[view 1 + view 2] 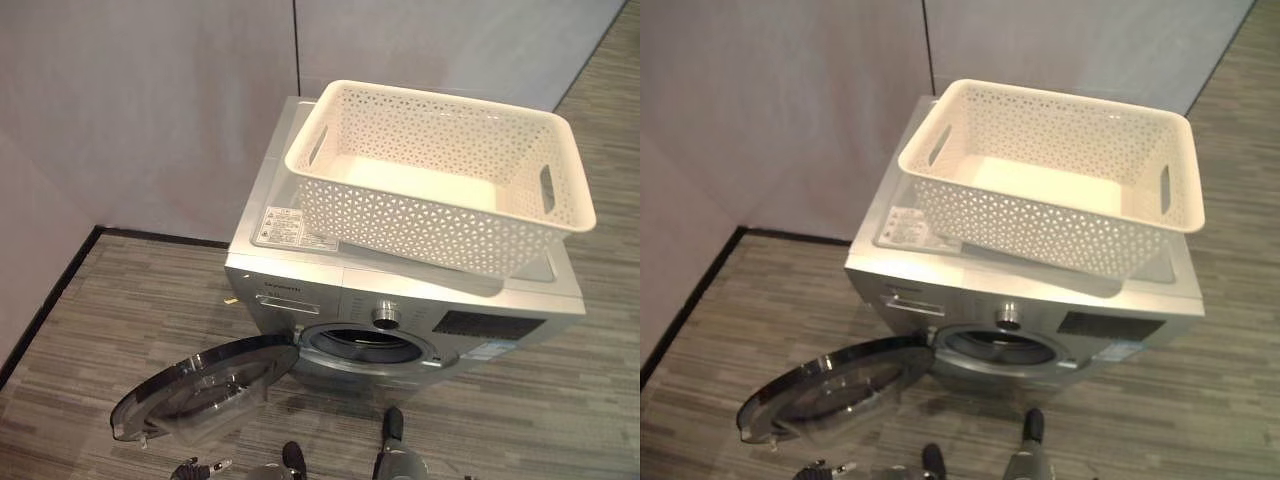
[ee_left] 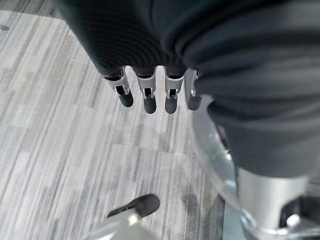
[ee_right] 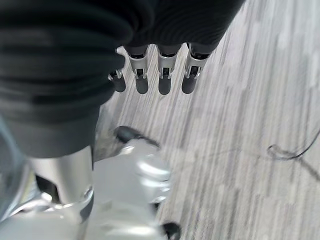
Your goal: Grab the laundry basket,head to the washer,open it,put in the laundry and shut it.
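A white lattice laundry basket (image 1: 400, 225) stands on top of the silver washer (image 1: 300, 275), turned a little askew, and nothing shows inside it. The washer's round glass door (image 1: 200, 385) hangs wide open to the left, close to the floor. The drum opening (image 1: 362, 345) is dark, so I cannot tell what is in it. My left hand (image 2: 145, 95) hangs over the floor beside the open door, fingers straight, holding nothing. My right hand (image 3: 160, 75) also hangs over the floor with straight fingers and nothing in it.
Grey partition walls (image 1: 150, 110) close off the space behind and to the left of the washer, with a black baseboard (image 1: 50, 300) along the left wall. Striped grey floor (image 1: 120, 300) lies in front of and around the machine.
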### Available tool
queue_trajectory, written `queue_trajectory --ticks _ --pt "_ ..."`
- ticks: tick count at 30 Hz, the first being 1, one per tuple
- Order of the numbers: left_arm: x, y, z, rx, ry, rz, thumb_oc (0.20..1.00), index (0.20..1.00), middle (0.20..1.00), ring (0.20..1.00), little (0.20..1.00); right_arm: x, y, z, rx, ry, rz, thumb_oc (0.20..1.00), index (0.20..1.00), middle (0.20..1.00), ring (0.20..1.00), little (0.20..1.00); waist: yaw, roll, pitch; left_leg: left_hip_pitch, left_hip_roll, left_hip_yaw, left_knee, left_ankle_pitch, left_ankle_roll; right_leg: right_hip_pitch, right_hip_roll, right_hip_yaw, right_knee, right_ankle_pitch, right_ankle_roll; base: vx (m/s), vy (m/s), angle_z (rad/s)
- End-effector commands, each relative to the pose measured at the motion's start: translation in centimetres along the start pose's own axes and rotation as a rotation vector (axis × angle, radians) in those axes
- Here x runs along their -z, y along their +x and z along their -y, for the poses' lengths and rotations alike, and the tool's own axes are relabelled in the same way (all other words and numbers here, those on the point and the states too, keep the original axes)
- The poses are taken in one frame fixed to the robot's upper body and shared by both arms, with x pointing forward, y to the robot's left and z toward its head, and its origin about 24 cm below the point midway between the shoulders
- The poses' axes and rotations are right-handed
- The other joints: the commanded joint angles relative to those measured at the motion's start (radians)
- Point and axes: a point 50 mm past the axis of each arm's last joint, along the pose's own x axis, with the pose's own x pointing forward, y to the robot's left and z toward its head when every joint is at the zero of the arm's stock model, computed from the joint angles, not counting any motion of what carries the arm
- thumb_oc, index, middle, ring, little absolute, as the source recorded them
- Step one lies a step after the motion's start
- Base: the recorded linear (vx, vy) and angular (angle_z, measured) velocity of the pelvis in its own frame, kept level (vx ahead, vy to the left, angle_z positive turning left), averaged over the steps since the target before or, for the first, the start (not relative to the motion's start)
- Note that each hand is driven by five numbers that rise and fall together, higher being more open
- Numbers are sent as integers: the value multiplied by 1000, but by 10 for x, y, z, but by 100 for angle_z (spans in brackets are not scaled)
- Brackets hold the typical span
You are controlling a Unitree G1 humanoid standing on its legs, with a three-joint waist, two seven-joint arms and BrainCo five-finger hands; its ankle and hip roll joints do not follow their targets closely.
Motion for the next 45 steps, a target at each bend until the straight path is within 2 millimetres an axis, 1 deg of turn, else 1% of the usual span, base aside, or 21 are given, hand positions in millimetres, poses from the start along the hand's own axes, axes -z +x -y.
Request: queue_trajectory --ticks 1,4,6,7,9,13,15,17,19,23,27,29,31,34,36,39,40,41,42,44,45 --pt "3 -1 -22 -43 -20 -25 1000 1000 1000 1000 1000 -9 0 11 12 -26 37 1000 1000 1000 1000 1000 43 -47 7 -19 -30 -28 -10 35 -33 168 8 22 105 -108 19 -146 -35 -52" --pt "1 -1 -22 -36 -16 -22 1000 1000 1000 1000 1000 -10 0 13 15 -28 34 1000 1000 1000 1000 1000 57 -58 -7 -54 -34 -28 25 40 -29 216 48 52 143 -120 16 -124 -80 -23" --pt "-5 0 -24 -44 -26 1 1000 1000 1000 1000 1000 -9 0 12 14 -27 30 1000 1000 1000 1000 1000 72 -73 -13 -97 -12 -38 43 84 -58 262 95 64 39 -241 -25 -210 -173 8" --pt "-5 0 -24 -44 -26 1 1000 1000 1000 1000 1000 -9 0 12 14 -27 30 1000 1000 1000 1000 1000 71 -73 -13 -98 -11 -38 43 84 -58 262 96 64 39 -241 -26 -250 -206 -2" --pt "-11 0 -26 -46 -53 17 1000 1000 1000 1000 1000 -11 0 17 25 -52 35 1000 1000 1000 1000 1000 86 -69 9 -162 36 -61 41 175 -105 271 153 35 -29 -297 -71 -331 -268 10" --pt "-35 2 -22 -34 -36 87 1000 1000 1000 1000 1000 -19 -3 39 86 -78 81 1000 1000 1000 1000 1000 67 -43 73 -248 99 -56 27 312 -175 258 202 -15 -78 -299 -104 -352 -181 34" --pt "-44 2 -19 -25 -16 111 1000 1000 1000 1000 1000 -19 -5 48 115 -82 86 1000 1000 1000 1000 1000 19 -47 87 -229 154 116 15 310 -202 252 194 -62 -83 -302 -100 -265 -61 78" --pt "-51 3 -16 -17 -12 129 1000 1000 1000 1000 1000 -19 -5 52 119 -108 83 1000 1000 1000 1000 1000 22 -49 93 -217 176 87 20 323 -210 245 190 -60 -88 -289 -100 -186 33 90" --pt "-56 3 -18 -30 -41 149 1000 1000 1000 1000 1000 -25 -6 55 114 -157 101 1000 1000 1000 1000 1000 16 -80 78 -186 220 -65 108 262 -202 234 151 -47 -107 -257 -93 -190 113 -33" --pt "-57 2 -20 -41 -82 161 1000 1000 1000 1000 1000 -14 -11 62 121 -148 102 1000 1000 1000 1000 1000 -28 -73 24 -31 330 -66 50 290 -228 198 92 -66 -114 -196 -54 -77 270 -6" --pt "-67 2 -11 -15 -66 197 1000 1000 1000 1000 1000 -21 -13 69 133 -148 132 1000 1000 1000 1000 1000 -49 -50 9 31 312 -93 -44 256 -246 171 39 -45 -94 -168 -15 2 292 14" --pt "-82 1 4 22 62 264 1000 1000 1000 1000 1000 -23 -13 72 148 -139 131 1000 1000 1000 1000 1000 -58 -51 8 37 253 -60 -54 160 -227 176 -30 -38 -89 -135 17 17 331 12" --pt "-87 0 7 24 113 287 1000 1000 1000 1000 1000 -22 -12 71 151 -129 124 1000 1000 1000 1000 1000 -55 -54 4 31 233 -58 -51 154 -220 184 -44 -35 -109 -113 24 41 327 16" --pt "-116 -7 10 26 211 424 1000 1000 1000 1000 1000 -1 -10 59 135 -58 52 1000 1000 1000 1000 1000 -46 -72 -2 -2 117 -76 -50 101 -171 199 -147 -45 -148 5 68 91 479 22" --pt "-127 -11 7 17 245 479 1000 1000 1000 1000 1000 2 -9 53 120 -49 36 1000 1000 1000 1000 1000 -43 -81 3 -2 80 -83 -55 81 -152 195 -176 -41 -140 65 79 74 350 19" --pt "-136 -16 3 13 265 525 1000 1000 1000 1000 1000 7 -9 52 113 -34 16 1000 1000 1000 1000 1000 -40 -87 9 -5 50 -83 -53 65 -135 192 -199 -36 -137 138 89 38 213 20" --pt "-149 -27 -8 9 257 628 1000 1000 1000 1000 1000 15 -12 55 113 -17 4 1000 1000 1000 1000 1000 -28 -88 11 -2 25 -79 -55 50 -124 190 -220 -39 -148 225 89 42 166 10" --pt "-149 -27 -8 9 257 627 1000 1000 1000 1000 1000 15 -12 55 112 -17 3 1000 1000 1000 1000 1000 -28 -88 10 -2 25 -79 -55 50 -124 190 -221 -39 -148 225 89 81 276 -10" --pt "-167 -48 -23 -40 264 784 1000 1000 1000 1000 1000 24 -14 57 132 38 -16 1000 1000 1000 1000 1000 2 -77 15 -7 26 -64 -48 39 -121 182 -250 -103 -146 288 89 39 111 -25" --pt "-171 -58 -32 -60 257 835 1000 1000 1000 1000 1000 24 -13 54 129 50 -10 1000 1000 1000 1000 1000 16 -63 18 0 36 -63 -41 12 -123 183 -228 -142 -136 236 89 92 274 -34" --pt "-190 -72 -47 -114 270 917 1000 1000 1000 1000 1000 25 -12 44 96 69 5 1000 1000 1000 1000 1000 -18 -63 30 -10 11 -59 -49 41 -100 122 -114 -25 -129 105 76 68 330 -30"
